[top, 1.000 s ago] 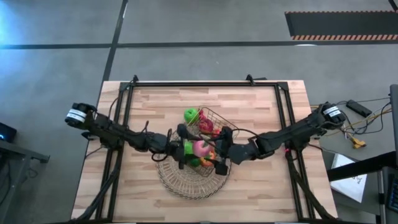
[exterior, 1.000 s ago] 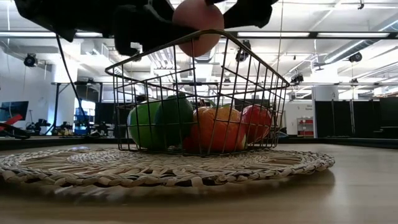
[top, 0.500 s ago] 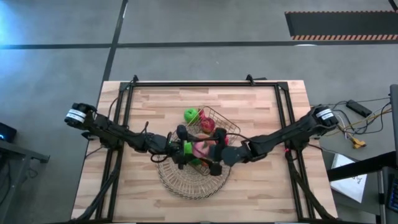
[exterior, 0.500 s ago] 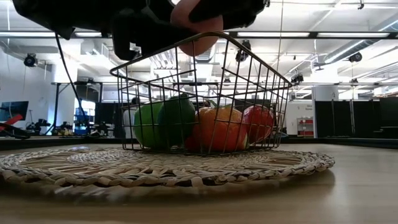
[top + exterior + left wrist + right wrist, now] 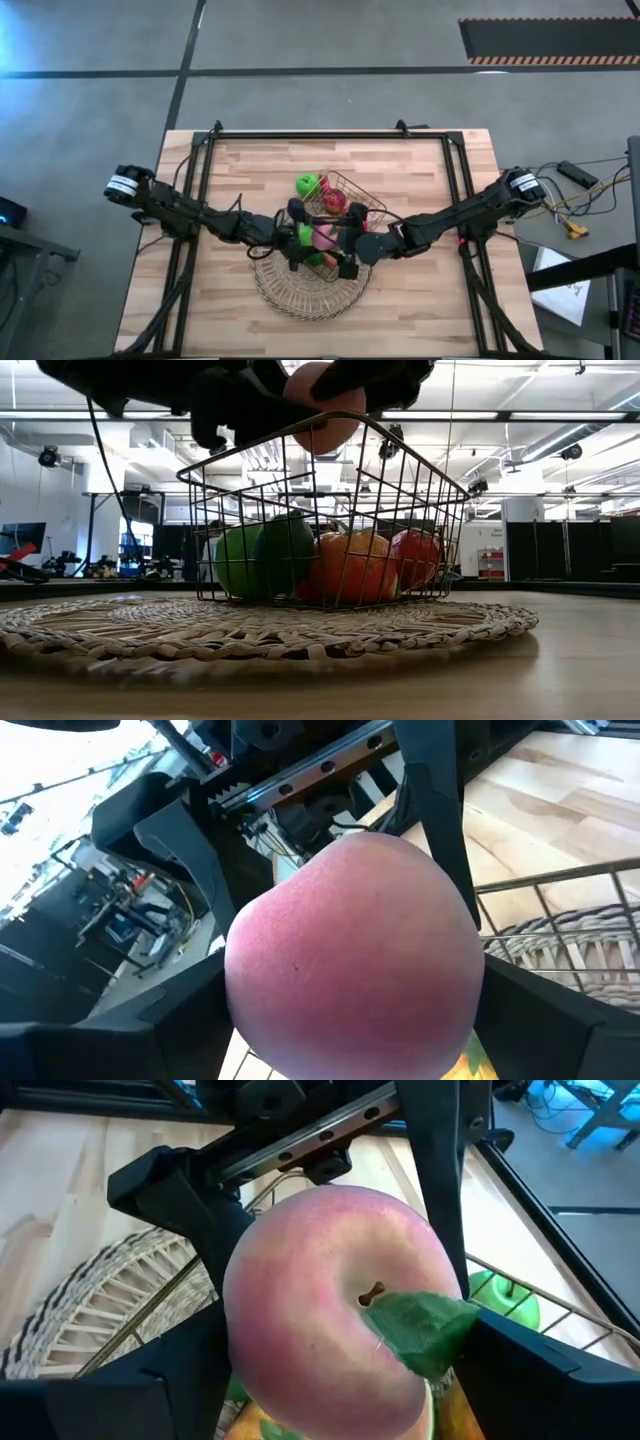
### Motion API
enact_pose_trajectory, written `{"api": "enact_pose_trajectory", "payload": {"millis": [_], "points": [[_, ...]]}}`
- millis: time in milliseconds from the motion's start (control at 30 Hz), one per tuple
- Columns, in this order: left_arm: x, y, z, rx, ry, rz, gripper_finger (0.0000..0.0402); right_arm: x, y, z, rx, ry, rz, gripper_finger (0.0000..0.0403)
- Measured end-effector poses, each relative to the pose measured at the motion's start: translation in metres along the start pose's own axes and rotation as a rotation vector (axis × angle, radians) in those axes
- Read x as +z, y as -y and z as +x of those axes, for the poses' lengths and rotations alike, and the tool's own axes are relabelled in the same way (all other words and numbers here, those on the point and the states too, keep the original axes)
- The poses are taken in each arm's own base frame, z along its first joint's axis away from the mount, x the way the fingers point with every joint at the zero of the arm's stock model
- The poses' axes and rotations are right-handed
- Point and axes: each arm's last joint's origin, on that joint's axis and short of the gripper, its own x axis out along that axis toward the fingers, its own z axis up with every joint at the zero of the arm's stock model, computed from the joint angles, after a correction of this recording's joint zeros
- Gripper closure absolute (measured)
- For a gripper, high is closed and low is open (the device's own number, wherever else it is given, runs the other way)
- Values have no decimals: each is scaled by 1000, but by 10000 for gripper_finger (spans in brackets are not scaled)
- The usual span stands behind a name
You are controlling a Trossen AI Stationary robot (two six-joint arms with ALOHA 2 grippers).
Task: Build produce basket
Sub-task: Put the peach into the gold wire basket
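- Two grippers are meeting over the basket (image 5: 340, 215), and both are bearing on the same pink peach (image 5: 323, 238).
- Left gripper (image 5: 345, 1020) is closing its fingers against the sides of the peach; the fruit fills its wrist view with a dark finger on either flank.
- Right gripper (image 5: 330, 1350) is likewise pressing on the peach from the opposite side, stem and green leaf (image 5: 420, 1330) facing its camera. Judgement: a hand-over between the arms is under way; which arm is carrying the load cannot be told.
- Peach is hanging above the near rim of the basket in the low view, not resting on anything below it.
- Basket is sitting on the round woven mat (image 5: 300, 290), toward the mat's 1 o'clock edge, already holding a green apple (image 5: 240, 560), a darker green fruit (image 5: 285, 550), an orange-red mango (image 5: 355, 565) and a red fruit (image 5: 415, 555).
- One green apple (image 5: 307, 185) is lying on the table (image 5: 420, 170) just beside the basket at its 10 o'clock.
- Advice: only one gripper should be letting go, and only once the other's hold is sure; the lowering should be aimed at the gap above the mango, clear of the wire rim, since a round fruit could be rolling off the pile.
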Motion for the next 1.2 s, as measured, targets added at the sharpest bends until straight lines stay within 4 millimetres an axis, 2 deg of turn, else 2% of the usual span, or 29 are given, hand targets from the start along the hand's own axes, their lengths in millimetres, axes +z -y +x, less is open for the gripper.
{"api": "enact_pose_trajectory", "payload": {"millis": [400, 567, 733, 967, 1200], "points": [[0, -2, 0, 56, -41, -71, 74, 10, 5, -8, 18, -29, 41, 112], [-5, 2, -1, 14, -68, -63, 55, 10, 7, -7, 29, -33, 44, 112], [-1, -1, 3, -11, -86, -139, 36, 10, 7, 0, 11, -19, 53, 113], [7, -7, 6, 13, -224, -112, 26, 5, 13, 3, 2, -70, 94, 113], [36, -15, -5, 93, -208, -110, 26, -2, 34, 5, -83, -238, 161, 113]]}}
